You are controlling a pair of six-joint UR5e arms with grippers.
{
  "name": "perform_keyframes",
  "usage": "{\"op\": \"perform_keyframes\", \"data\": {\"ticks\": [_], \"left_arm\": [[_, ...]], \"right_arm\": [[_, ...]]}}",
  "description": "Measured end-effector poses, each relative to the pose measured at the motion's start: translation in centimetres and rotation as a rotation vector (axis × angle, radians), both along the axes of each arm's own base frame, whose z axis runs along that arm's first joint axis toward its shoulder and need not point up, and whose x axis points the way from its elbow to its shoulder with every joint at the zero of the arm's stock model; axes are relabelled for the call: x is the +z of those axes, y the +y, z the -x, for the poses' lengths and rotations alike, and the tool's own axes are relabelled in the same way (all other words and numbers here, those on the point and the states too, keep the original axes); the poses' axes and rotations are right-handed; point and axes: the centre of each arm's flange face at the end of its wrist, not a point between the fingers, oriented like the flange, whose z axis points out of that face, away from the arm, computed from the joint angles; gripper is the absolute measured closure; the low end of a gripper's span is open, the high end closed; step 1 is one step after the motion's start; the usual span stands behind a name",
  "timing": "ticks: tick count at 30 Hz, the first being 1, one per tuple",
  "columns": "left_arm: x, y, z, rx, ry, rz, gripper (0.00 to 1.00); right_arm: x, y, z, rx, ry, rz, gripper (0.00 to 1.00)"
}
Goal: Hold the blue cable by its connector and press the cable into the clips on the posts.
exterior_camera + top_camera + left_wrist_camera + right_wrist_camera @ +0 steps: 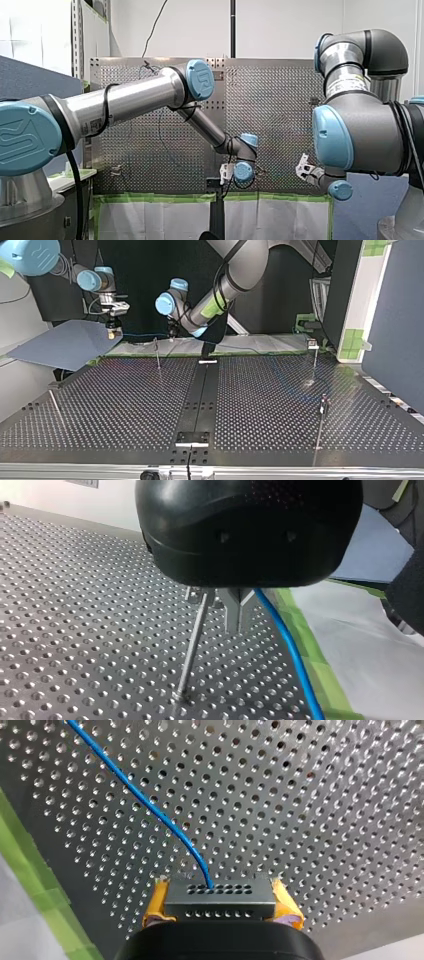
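The fingers of my right gripper (221,906) clench the connector (220,892), the blue cable (145,802) trailing over the counter (325,820). My left gripper (234,611) hangs beside a post (192,645), its grasp impossible to tell. Best to keep the cable taut and press squarely down.

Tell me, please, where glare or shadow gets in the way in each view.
Top view: a glare patch on the table by the right-hand post, dark backdrop beyond it. Left wrist view: the black body of my left gripper blocks much of the scene. Right wrist view: evenly lit, the blue cable and connector read plainly. Front view: the table shimmers.
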Motion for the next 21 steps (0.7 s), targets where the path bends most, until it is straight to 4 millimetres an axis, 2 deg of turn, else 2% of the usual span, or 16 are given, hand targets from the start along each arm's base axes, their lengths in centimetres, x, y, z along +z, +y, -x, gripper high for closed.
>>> {"op": "perform_keyframes", "data": {"ticks": [9, 21], "left_arm": [[0.8, -0.5, -0.7, -0.009, -0.014, 0.015, 1.00], [-0.5, -0.4, -1.4, -0.030, 0.000, 0.015, 1.00]], "right_arm": [[0.3, -0.4, -0.7, -0.006, 0.004, 0.015, 1.00], [0.5, -0.7, -1.7, -0.005, 0.007, 0.027, 1.00]]}}
